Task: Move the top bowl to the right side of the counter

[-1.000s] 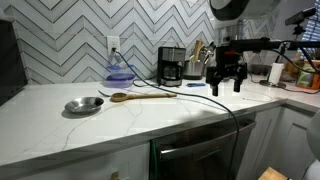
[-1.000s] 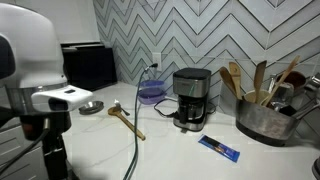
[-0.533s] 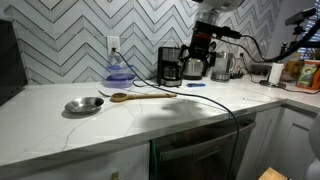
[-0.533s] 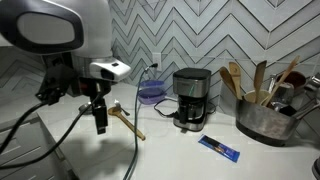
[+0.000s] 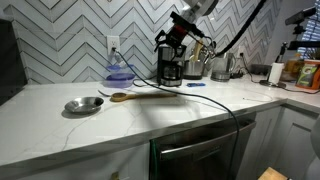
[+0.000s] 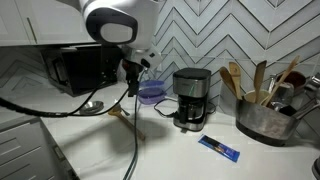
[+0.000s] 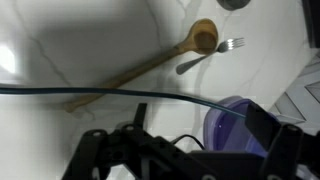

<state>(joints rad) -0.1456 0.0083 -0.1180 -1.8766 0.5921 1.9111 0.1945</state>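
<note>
We have swung our claw (image 5: 169, 39), jaws apart and empty, across the counter (image 5: 60, 126) to hover near the top bowl (image 5: 120, 70), untouched on its stack by the wall beside the coffee maker (image 5: 171, 66), so we judge grasping comes next.

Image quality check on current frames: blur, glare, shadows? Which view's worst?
Wrist view is worst: soft throughout, long wooden spoon and small metal fork smeared, dark gripper out of focus in the foreground. In an exterior view, the arm casts a broad soft shadow on the white marble-look counter. In an exterior view, the arm's white housing is nearly blown out.
</note>
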